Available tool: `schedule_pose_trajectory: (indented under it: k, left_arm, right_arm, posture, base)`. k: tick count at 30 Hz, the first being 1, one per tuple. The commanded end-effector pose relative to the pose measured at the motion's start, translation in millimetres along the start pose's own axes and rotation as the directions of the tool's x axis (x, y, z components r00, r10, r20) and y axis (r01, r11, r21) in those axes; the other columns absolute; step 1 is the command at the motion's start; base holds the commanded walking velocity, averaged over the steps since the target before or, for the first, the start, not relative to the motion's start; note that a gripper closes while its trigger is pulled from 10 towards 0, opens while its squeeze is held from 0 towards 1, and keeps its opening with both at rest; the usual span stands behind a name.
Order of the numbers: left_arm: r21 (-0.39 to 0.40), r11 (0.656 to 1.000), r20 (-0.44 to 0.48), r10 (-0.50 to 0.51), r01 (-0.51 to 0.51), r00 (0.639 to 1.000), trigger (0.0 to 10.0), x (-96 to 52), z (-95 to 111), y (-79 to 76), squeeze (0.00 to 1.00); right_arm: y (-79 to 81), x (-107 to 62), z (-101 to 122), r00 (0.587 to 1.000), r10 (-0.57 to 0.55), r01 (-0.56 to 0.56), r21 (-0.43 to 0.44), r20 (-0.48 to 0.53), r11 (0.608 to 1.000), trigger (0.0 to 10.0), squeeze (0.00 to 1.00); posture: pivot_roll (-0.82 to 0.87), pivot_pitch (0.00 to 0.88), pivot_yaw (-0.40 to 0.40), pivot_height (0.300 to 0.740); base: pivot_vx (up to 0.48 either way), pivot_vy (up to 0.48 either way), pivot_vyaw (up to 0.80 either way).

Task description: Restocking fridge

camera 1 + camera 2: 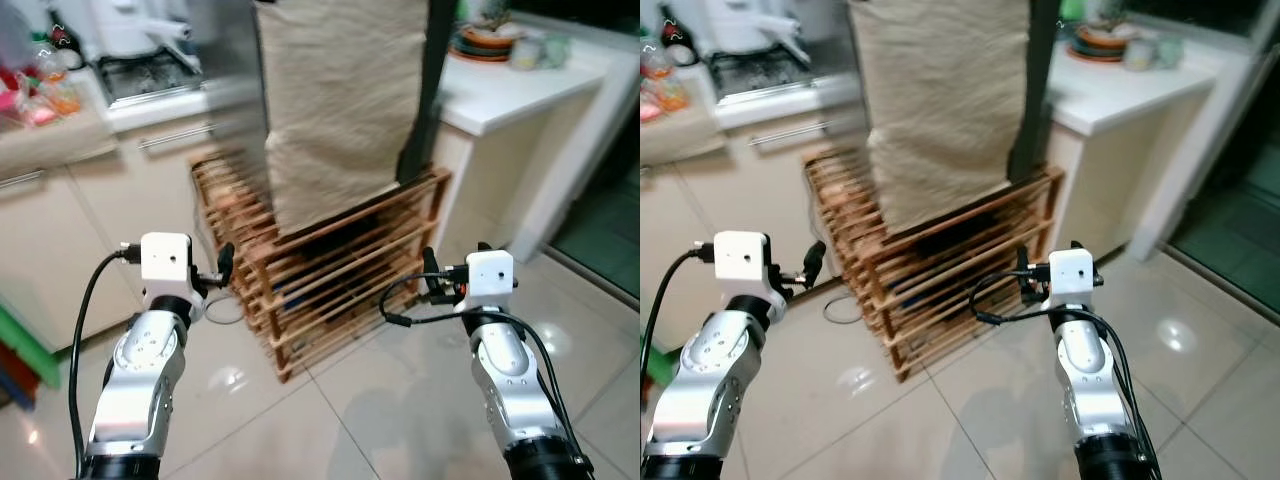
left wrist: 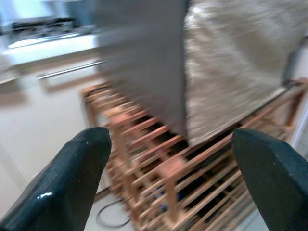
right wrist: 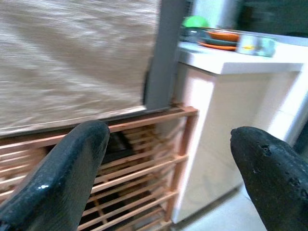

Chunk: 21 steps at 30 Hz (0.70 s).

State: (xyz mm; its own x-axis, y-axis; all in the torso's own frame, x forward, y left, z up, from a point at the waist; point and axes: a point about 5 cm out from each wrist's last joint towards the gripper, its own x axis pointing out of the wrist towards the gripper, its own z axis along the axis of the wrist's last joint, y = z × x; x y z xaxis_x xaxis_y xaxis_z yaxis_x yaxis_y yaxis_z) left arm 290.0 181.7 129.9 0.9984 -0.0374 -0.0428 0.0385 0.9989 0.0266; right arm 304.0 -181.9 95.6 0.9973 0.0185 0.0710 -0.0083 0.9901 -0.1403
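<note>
Left eye view: fridge (image 1: 225,90), grey, cloth-draped (image 1: 340,100), standing on wooden rack (image 1: 330,270) beside white worktop (image 1: 510,95); door closed. Left tool (image 2: 168,183) spread, empty; right tool (image 3: 168,178) spread, empty. Restocking judged not begun; no goods in hand.

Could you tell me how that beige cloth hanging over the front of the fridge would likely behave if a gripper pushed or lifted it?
The beige cloth hangs flat with a loose bottom edge over the wooden rack, so it is probably floppy and would swing or fold rather than resist. Its coarse weave suggests it is light and not slippery. Both the left gripper and right gripper are open and apart from it.
</note>
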Motion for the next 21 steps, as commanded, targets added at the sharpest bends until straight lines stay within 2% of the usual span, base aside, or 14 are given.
schedule_pose_trajectory:
  k: [1, 8, 21]
  left_arm:
    - [0.007, 1.0, 0.012, -0.008, 0.008, 1.0, 10.0, -0.5, 3.0, 1.3, 0.0]
    - [-0.02, 1.0, 0.031, -0.01, 0.011, 0.999, 10.0, -0.3, 4.8, -1.4, 0.0]
    - [-0.048, 0.999, 0.061, -0.02, 0.023, 0.998, 10.0, -0.6, 8.5, -4.5, 0.0]
  right_arm:
    - [2.8, 2.0, 2.3, 1.0, 0.007, -0.008, 0.016, 0.006, 1.0, 10.0, 0.0]
    - [8.6, 4.7, 0.8, 0.999, 0.031, -0.03, 0.024, -0.014, 0.999, 10.0, 0.0]
    - [12.4, 7.7, 2.2, 0.999, 0.053, -0.052, 0.029, -0.015, 0.998, 10.0, 0.0]
  posture:
    - [-0.14, 0.0, 0.076, 0.74]
    - [-0.13, 0.0, 0.067, 0.74]
    - [-0.13, 0.0, 0.058, 0.694]
  base:
    - [0.27, 0.398, 0.0]
    - [0.272, 0.396, -0.43]
    - [0.018, 0.428, -0.44]
